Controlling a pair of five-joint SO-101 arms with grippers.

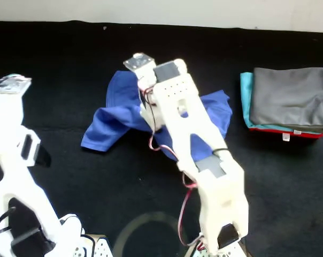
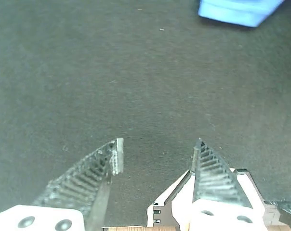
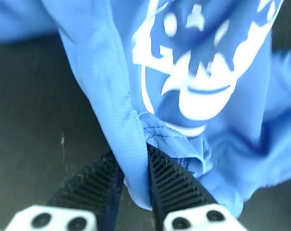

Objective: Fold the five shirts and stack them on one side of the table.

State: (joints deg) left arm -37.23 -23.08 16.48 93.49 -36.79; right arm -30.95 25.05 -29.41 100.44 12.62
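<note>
A crumpled blue shirt point(image 1: 118, 115) lies in the middle of the black table. The right arm stretches over it. In the right wrist view my right gripper point(image 3: 135, 166) is shut on a fold of the blue shirt point(image 3: 198, 72), which bears a white print. My left gripper point(image 2: 157, 156) hangs open over bare black cloth at the table's left side, with a corner of the blue shirt point(image 2: 237, 10) farther off. A stack of folded shirts point(image 1: 290, 101), grey on top with teal and red beneath, sits at the right.
The table point(image 1: 70, 64) is covered in black cloth, with a pale wall behind its far edge. The left arm's white body point(image 1: 17, 176) stands at the near left. Red wires run along the right arm point(image 1: 204, 160).
</note>
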